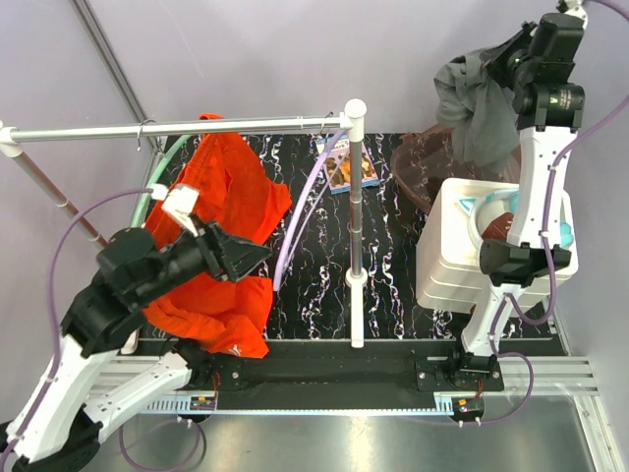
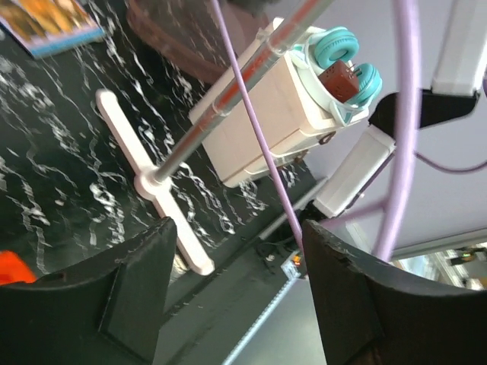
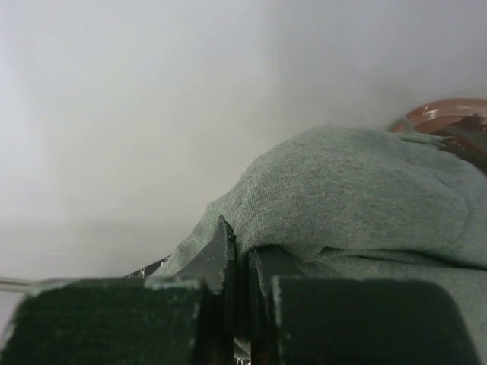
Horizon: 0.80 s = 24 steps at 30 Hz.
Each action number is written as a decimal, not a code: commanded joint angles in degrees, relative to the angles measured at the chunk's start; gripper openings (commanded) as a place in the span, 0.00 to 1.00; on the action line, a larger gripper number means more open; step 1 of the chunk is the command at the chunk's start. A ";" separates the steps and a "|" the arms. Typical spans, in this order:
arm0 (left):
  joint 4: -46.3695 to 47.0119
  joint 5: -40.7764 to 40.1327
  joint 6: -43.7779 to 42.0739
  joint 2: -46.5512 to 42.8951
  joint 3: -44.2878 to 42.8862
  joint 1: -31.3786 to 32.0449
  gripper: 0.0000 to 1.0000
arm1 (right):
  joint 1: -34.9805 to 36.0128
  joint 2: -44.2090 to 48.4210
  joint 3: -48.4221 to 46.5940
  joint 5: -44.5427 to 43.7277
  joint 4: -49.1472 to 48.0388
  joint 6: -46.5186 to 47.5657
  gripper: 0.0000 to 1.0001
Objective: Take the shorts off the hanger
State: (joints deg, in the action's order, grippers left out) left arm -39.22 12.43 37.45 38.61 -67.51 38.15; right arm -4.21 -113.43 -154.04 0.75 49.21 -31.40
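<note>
The orange-red shorts [image 1: 231,192] hang at the left from a pale green hanger [image 1: 162,169] hooked on the white rail [image 1: 197,127]. My left gripper [image 1: 260,256] is just in front of them, open, with nothing between its fingers [image 2: 237,228]; only a scrap of orange fabric [image 2: 11,266] shows at the left of its wrist view. High at the back right, my right gripper [image 1: 498,61] is shut on the grey shorts [image 1: 477,108], which dangle over a brown basket [image 1: 423,162]. Grey cloth [image 3: 358,190] is pinched between its closed jaws [image 3: 242,236].
A lavender hanger [image 1: 305,202] hangs bare from the rail near the white upright post [image 1: 356,226]. A white box [image 1: 447,251] holding teal headphones [image 2: 342,57] stands at the right. A booklet [image 1: 346,162] lies on the black marbled mat [image 1: 393,275].
</note>
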 commanded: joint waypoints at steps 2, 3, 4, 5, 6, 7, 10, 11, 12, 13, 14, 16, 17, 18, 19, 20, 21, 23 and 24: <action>0.11 -5.81 -11.06 -5.55 -5.79 0.17 0.72 | 0.43 -3.20 -0.56 4.17 -4.04 -1.03 0.13; 0.11 -6.88 -12.22 -6.17 -7.27 0.17 0.72 | 0.43 -3.55 -0.74 3.91 -3.17 -1.30 0.21; -0.06 -7.85 -13.45 -6.70 -8.16 0.17 0.72 | 0.43 -3.56 -0.65 3.56 -1.42 -1.38 0.30; -0.24 -10.03 -15.46 -7.32 -9.30 0.17 0.73 | 0.43 -3.64 -0.74 2.60 -0.44 -1.39 0.38; -0.50 -10.84 -16.44 -7.32 -11.92 0.17 0.73 | 0.43 -3.47 -0.56 2.06 0.44 -1.30 0.47; -1.29 -11.63 -17.23 -7.23 -13.34 0.17 0.73 | 0.43 -3.29 -0.48 1.62 1.84 -1.04 0.52; -5.05 -19.00 -18.64 -5.57 -19.40 0.26 0.72 | 0.43 -1.89 0.58 -0.49 4.48 0.19 0.76; -6.21 -23.80 -18.56 -4.52 -20.72 0.26 0.72 | 0.43 -1.19 0.67 -2.67 5.27 0.54 0.80; -7.44 -27.07 -17.95 -4.07 -23.17 0.17 0.72 | 0.43 -0.83 0.75 -3.12 6.06 1.16 0.81; -9.88 -30.15 -17.42 -3.55 -24.24 0.17 0.72 | 0.43 -0.48 0.84 -2.87 7.03 1.60 0.82; -11.30 -36.01 -16.37 -2.58 -25.21 0.26 0.73 | 0.43 0.04 0.84 -1.82 7.65 1.86 0.83; -14.90 -39.92 -16.53 -1.35 -27.41 0.17 0.73 | 0.52 0.75 0.93 -1.02 9.40 1.87 0.83; -16.22 -42.55 -16.71 0.13 -28.37 0.26 0.72 | 0.52 1.36 1.11 2.38 9.85 1.78 0.84; -17.80 -44.14 -16.01 0.85 -28.99 0.26 0.73 | 0.60 1.80 1.28 3.63 10.29 1.95 0.84; -21.21 -45.89 -14.88 1.64 -29.61 0.17 0.73 | 0.86 2.15 1.28 4.25 11.68 2.04 0.84; -22.03 -47.48 -14.17 2.43 -30.14 0.17 0.73 | 1.48 2.94 1.37 5.47 12.31 2.48 0.84; -22.21 -47.32 -14.33 2.43 -30.05 0.17 0.73 | 2.00 3.56 1.98 6.36 12.66 3.00 0.84; -21.95 -47.49 -14.51 1.82 -29.09 0.26 0.74 | 3.84 5.05 2.95 8.91 13.98 4.49 0.85; -21.34 -47.49 -15.12 1.56 -28.83 0.17 0.74 | 4.38 5.58 4.17 9.44 14.50 4.76 0.86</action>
State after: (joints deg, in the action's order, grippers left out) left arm -57.80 -29.06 22.72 39.16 -96.86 38.20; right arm -2.87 -113.14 -151.61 4.71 60.90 -29.80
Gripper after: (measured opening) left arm 0.731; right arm 0.846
